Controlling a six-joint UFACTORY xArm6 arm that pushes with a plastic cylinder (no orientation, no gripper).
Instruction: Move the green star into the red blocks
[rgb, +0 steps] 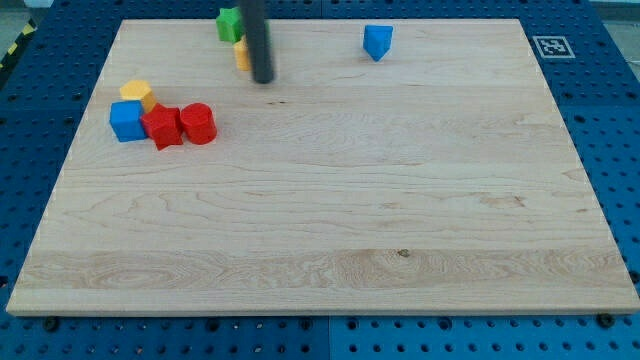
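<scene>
**My tip beside the green block near the worktop's top edge**

My end effector is a straight dark rod with nothing to open or clench, so it grasps nothing. My tip (263, 79) rests on the pale wooden worktop (330, 230), near its top edge. The green star-shaped block (229, 23) sits just up and to the view's left of my tip, partly hidden by the rod, so I cannot tell whether they touch. A small yellow block (242, 54), shape unclear, peeks out right at the rod's left side.

The 2 red blocks lie down and to the view's left of my tip, well apart from it: a red cylinder (198, 123) and, touching it, a red star-like block (161, 127). A blue cube (125, 121) and a yellow block (136, 93) adjoin them further left. To the view's right of my tip, slightly higher, stands a blue wedge-like block (377, 41).
</scene>
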